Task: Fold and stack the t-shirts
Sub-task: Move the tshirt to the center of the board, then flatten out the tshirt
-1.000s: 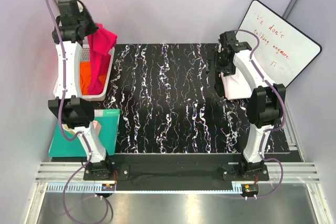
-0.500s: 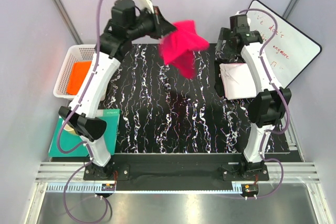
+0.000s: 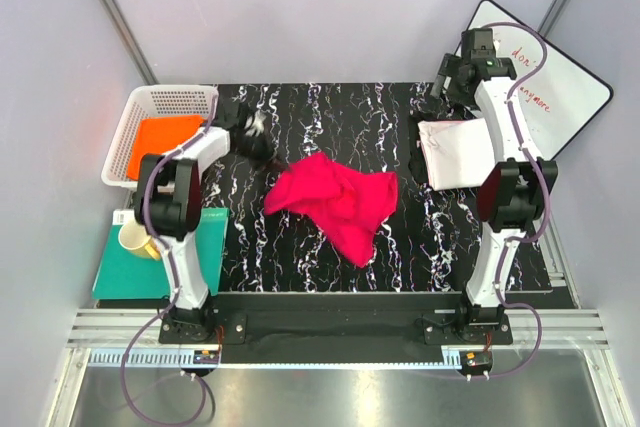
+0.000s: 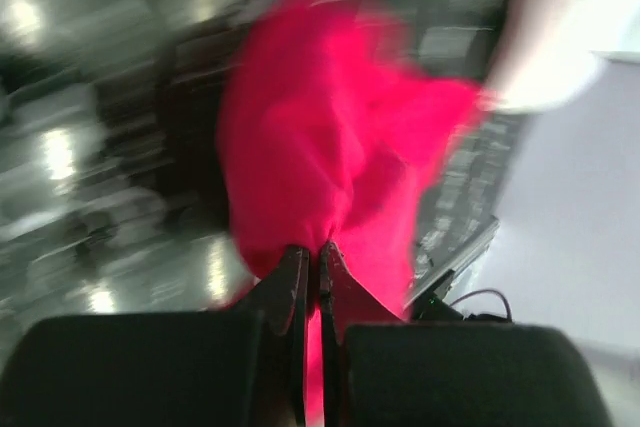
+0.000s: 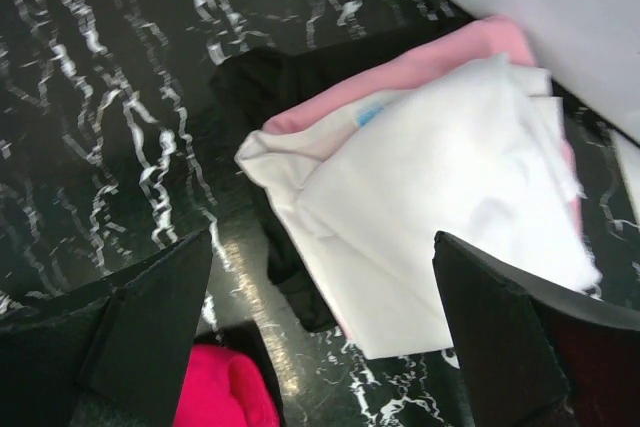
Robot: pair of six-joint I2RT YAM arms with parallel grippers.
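Crimson-pink t-shirt (image 3: 335, 202) is lying crumpled around the middle of the black marbled mat (image 3: 300, 257). Left gripper (image 4: 320, 252) is pinching a fold of it, fingers pressed together on the cloth, though that wrist view is coming out pretty blurry. Right gripper (image 5: 322, 242) is hovering over the mat's far right corner with its fingers spread wide, above the folded white t-shirt (image 5: 450, 197). Orange t-shirt (image 3: 160, 137) is sitting in the white basket (image 3: 175, 95) just off the mat's far left corner.

Robotics lab cell, left arm (image 3: 186, 257), right arm (image 3: 497, 257) bolted to aluminium rail (image 3: 110, 327), plain walls (image 3: 330, 7), handwritten whiteboard (image 3: 565, 97)
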